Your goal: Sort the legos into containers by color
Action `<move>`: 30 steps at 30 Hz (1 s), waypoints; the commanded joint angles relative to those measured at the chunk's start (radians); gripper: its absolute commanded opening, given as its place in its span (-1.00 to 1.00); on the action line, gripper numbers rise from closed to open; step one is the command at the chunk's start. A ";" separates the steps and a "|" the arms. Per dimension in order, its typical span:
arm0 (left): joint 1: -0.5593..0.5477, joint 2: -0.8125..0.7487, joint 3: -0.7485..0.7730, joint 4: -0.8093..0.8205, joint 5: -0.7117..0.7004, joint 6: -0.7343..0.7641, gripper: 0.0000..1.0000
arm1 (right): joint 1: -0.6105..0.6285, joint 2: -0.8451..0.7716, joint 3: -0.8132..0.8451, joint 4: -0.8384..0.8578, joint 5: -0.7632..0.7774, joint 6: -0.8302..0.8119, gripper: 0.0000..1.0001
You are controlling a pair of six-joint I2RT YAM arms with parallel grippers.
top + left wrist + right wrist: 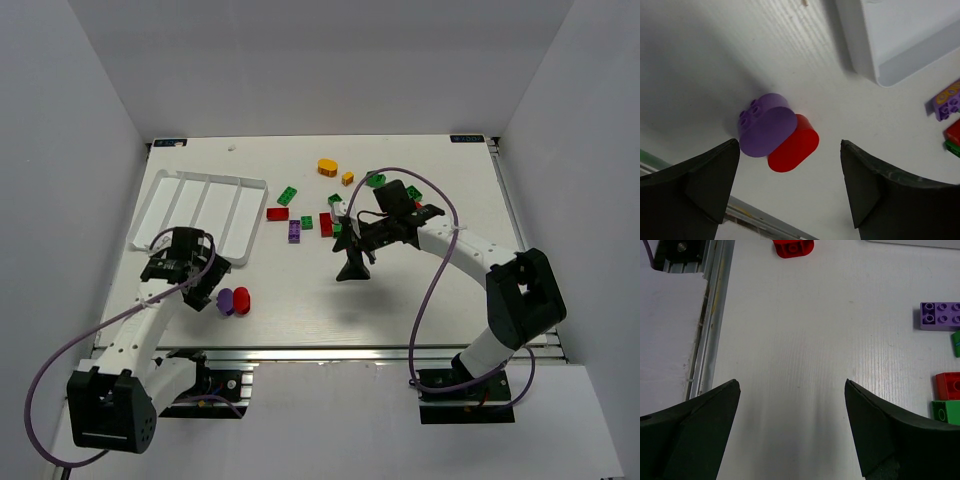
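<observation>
The left gripper (788,146), spread and empty, hangs over a purple brick (765,132) and a red brick (796,150) lying flank to flank, touching, on the tabletop (300,300), with the white tray (217,179) at its 12 o'clock. We judge each must be pinched singly, since its neighbour crowds one side. The right gripper (791,383), likewise spread, hovers over bare tabletop, the loose legos (294,231) at its 11 o'clock.

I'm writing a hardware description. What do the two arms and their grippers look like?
The left arm and right arm have white links and bulky black joint housings; a purple cable loops along each. The left gripper and right gripper have black, wedge-shaped fingers.
</observation>
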 commanded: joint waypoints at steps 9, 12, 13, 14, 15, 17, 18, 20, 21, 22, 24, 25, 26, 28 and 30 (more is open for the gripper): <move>0.002 0.060 -0.120 0.015 0.078 -0.295 0.92 | 0.002 0.008 0.013 0.035 0.018 0.021 0.79; 0.002 0.104 -0.112 0.020 0.075 -0.339 0.93 | 0.002 0.008 0.008 0.033 0.023 0.013 0.79; 0.002 0.130 -0.102 0.021 0.070 -0.345 0.93 | 0.002 0.010 0.008 0.030 0.023 0.008 0.79; 0.002 0.143 -0.095 0.020 0.067 -0.362 0.92 | 0.003 0.010 0.007 0.028 0.024 0.007 0.79; 0.002 0.159 -0.091 0.021 0.055 -0.367 0.92 | 0.002 0.010 0.007 0.028 0.026 0.002 0.79; 0.002 0.169 -0.082 0.031 0.044 -0.381 0.91 | 0.002 0.010 0.005 0.028 0.026 0.001 0.79; 0.002 0.170 -0.079 0.037 0.033 -0.398 0.92 | 0.000 0.011 0.004 0.030 0.029 -0.001 0.79; 0.002 0.181 -0.075 0.037 0.022 -0.417 0.91 | 0.002 0.011 0.004 0.030 0.029 0.001 0.79; 0.002 0.184 -0.075 0.038 0.021 -0.421 0.91 | 0.002 0.013 0.004 0.031 0.030 0.004 0.79; 0.002 0.196 -0.078 0.040 0.019 -0.430 0.91 | 0.002 0.013 0.002 0.035 0.032 0.007 0.79; 0.002 0.206 -0.086 0.046 0.022 -0.433 0.90 | 0.002 0.011 0.001 0.036 0.035 0.008 0.79; 0.003 0.212 -0.088 0.044 0.024 -0.439 0.90 | 0.002 0.011 0.001 0.036 0.035 0.008 0.79; 0.003 0.222 -0.092 0.040 0.025 -0.448 0.88 | 0.000 0.010 -0.002 0.036 0.038 0.010 0.79; 0.002 0.232 -0.095 0.038 0.027 -0.448 0.80 | 0.000 0.010 -0.005 0.035 0.040 0.010 0.79; 0.003 0.233 -0.103 0.035 0.026 -0.453 0.75 | 0.000 0.008 -0.009 0.035 0.043 0.010 0.79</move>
